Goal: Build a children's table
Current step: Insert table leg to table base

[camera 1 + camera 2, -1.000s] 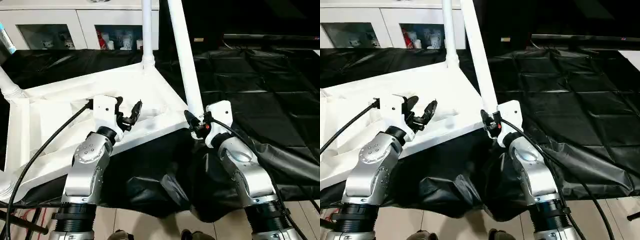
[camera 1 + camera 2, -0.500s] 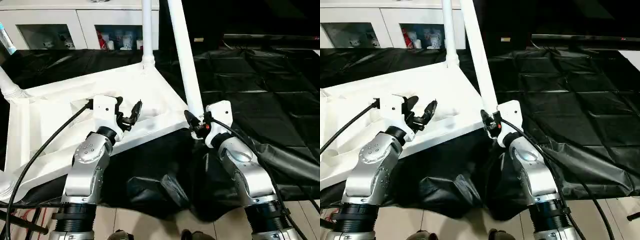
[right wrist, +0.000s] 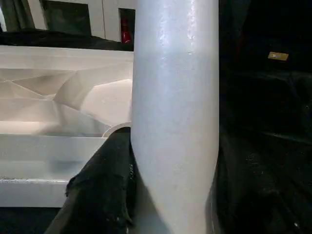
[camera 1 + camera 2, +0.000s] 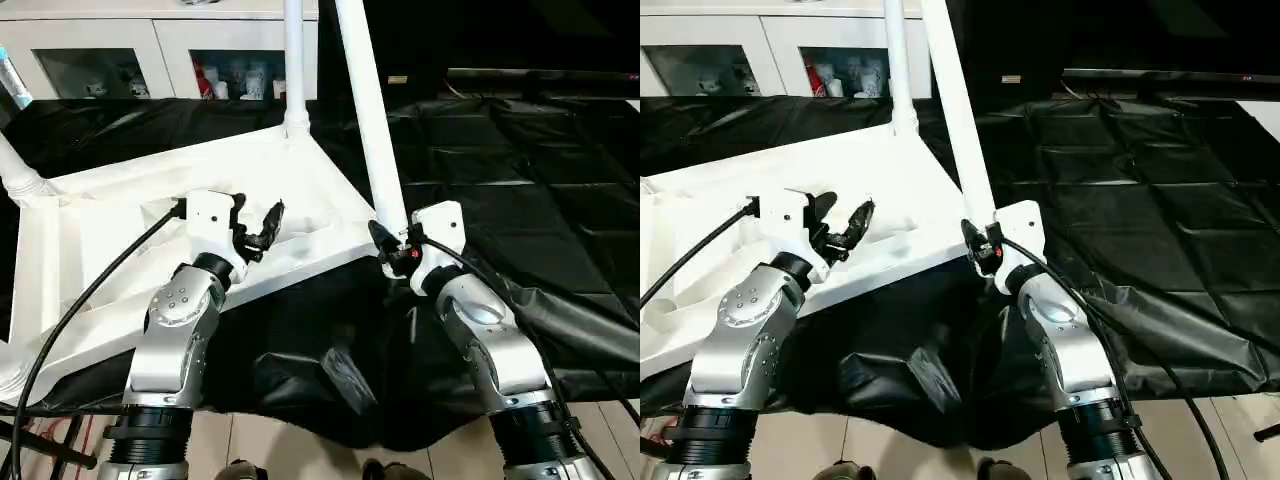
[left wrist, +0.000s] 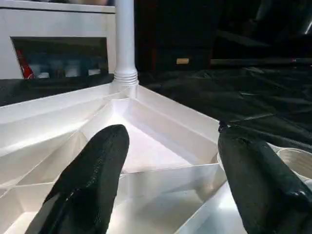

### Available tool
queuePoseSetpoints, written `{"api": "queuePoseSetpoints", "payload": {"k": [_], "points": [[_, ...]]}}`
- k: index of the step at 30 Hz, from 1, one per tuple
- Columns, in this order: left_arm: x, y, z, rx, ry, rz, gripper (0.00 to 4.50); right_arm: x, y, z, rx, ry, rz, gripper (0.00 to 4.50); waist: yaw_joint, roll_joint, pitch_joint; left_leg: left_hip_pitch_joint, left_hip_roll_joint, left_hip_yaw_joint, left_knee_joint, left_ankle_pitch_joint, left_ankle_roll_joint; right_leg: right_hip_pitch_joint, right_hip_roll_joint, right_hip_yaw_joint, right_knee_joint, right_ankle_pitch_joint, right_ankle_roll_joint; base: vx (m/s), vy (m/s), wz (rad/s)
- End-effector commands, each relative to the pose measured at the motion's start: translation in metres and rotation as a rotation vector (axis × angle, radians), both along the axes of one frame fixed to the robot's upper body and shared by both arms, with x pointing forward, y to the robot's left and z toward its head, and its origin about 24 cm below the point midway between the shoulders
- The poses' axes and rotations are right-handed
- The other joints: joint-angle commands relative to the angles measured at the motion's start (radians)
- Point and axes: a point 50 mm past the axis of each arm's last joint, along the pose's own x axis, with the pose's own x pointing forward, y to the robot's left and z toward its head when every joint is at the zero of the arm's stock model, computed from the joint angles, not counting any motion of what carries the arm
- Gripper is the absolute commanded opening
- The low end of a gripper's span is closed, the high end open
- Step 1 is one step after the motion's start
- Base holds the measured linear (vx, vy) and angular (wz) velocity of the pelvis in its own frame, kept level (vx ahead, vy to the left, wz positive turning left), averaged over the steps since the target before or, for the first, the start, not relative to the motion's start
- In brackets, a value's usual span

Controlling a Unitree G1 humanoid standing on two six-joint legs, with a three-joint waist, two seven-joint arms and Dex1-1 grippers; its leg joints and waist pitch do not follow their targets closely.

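Observation:
The children's table top lies upside down on the black sheet, ribbed underside facing up. One white leg stands in the far corner socket, and another leg stands at the left corner. My right gripper is shut on the base of a third leg at the near right corner; in the right wrist view this leg sits between the black fingers. My left gripper hovers open over the ribs near the front rim, its fingers apart with nothing between them above the underside.
White cabinets with glass doors stand along the back. The black sheet covers the work surface to the right and hangs in folds over the front edge. A black cable loops off my left arm.
The hanging fold of the black sheet at the front has sagged a little. Both grippers and the table stay where they were.

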Motion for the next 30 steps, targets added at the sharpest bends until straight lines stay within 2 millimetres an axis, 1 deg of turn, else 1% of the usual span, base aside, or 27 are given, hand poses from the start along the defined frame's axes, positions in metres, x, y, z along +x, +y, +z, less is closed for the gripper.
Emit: {"api": "queuePoseSetpoints", "payload": {"k": [1, 30], "points": [[0.0002, -0.0022, 0.004, 0.007, -0.013, -0.004, 3.36, 0.0003, -0.0009, 0.0033, 0.005, -0.017, 0.0, 1.87, 0.001, 0.0, -0.096, 0.01, 0.01, -0.007, -0.059, -0.209, 0.044, 0.067, -0.034, 0.041, -0.071, -0.293, -0.118, 0.0, 0.0, 0.0], [0.0002, -0.0022, 0.004, 0.007, -0.013, -0.004, 3.36, 0.0003, -0.0009, 0.0033, 0.005, -0.017, 0.0, 1.87, 0.001, 0.001, -0.096, 0.011, 0.011, -0.007, -0.06, -0.21, 0.044, 0.066, -0.034, 0.041, -0.071, -0.291, -0.121, 0.0, 0.0, 0.0]]}}
